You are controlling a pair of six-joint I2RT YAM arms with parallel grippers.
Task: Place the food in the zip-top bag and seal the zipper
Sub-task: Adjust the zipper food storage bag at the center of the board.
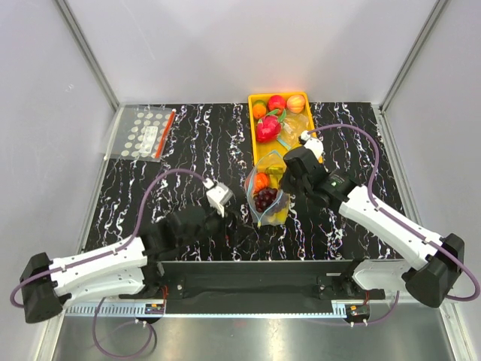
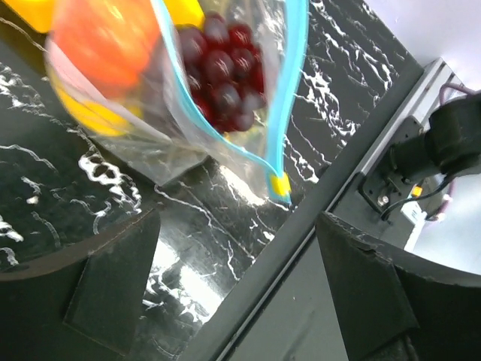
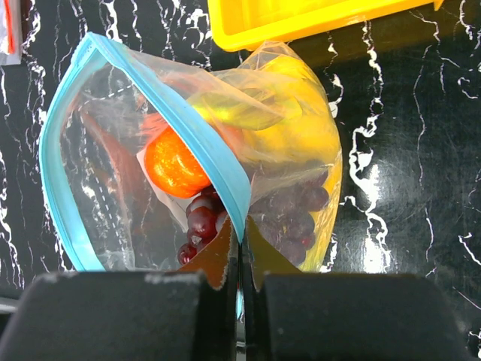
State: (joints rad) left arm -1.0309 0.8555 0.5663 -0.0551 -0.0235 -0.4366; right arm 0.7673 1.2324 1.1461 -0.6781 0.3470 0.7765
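Looks like the sealing stage now. Grapes (image 3: 293, 210), an orange-red fruit (image 3: 173, 162) and bananas (image 3: 301, 128) already inside the zip-top bag (image 3: 98, 150), lying right in front of the right gripper (image 3: 242, 256), itself pinched shut on one lip of the teal zipper (image 3: 203, 150). Left gripper (image 2: 237, 226) spread wide, holding nothing, bag corner just ahead of its fingers. Mouth gaping open beyond the right fingertips, so probably time to grab that free corner with the left, pull the strip taut, then press along it.

Can't make out the lemon for sure, just yellow blur behind plastic. Far end of the bag cut off in the left wrist view. More fruit (image 1: 278, 105) sitting in the yellow tray (image 3: 301, 19) past the bag, no idea whether meant to go in.
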